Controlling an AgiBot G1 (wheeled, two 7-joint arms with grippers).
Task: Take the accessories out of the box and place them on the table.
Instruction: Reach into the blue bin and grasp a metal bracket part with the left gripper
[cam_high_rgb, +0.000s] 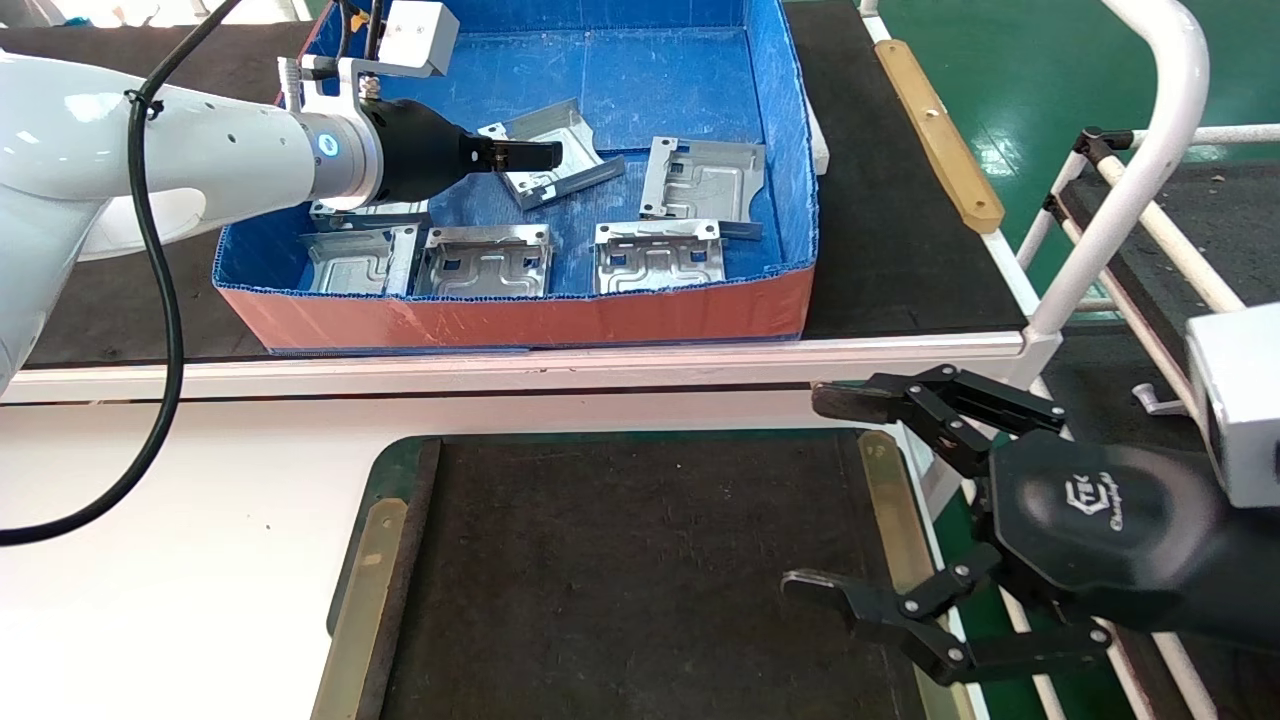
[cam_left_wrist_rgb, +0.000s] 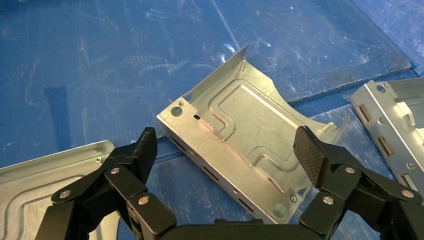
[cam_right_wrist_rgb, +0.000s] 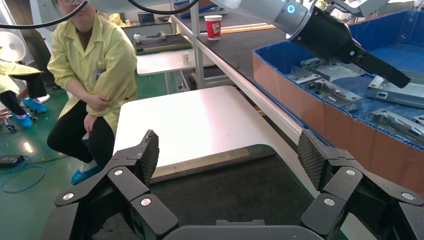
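Observation:
The blue box with the orange-red front wall (cam_high_rgb: 520, 320) holds several silver plates. One plate lies tilted in the middle (cam_high_rgb: 560, 185). Another lies to its right (cam_high_rgb: 705, 180), and three are in a front row (cam_high_rgb: 487, 262). One more is partly hidden under my left arm (cam_high_rgb: 370, 212). My left gripper (cam_high_rgb: 545, 155) is open and hovers just above the tilted plate (cam_left_wrist_rgb: 240, 130), one finger at each end of it and not touching it. My right gripper (cam_high_rgb: 815, 492) is open and empty over the right edge of the table's dark mat (cam_high_rgb: 620, 560). No plate is on the mat.
The box stands on a black-matted bench with a white front rail (cam_high_rgb: 900, 230). A white tube frame (cam_high_rgb: 1130, 200) stands at the right. A black cable (cam_high_rgb: 165, 300) hangs off my left arm. A person in a yellow coat (cam_right_wrist_rgb: 95, 75) sits beyond the white tabletop (cam_right_wrist_rgb: 190, 120).

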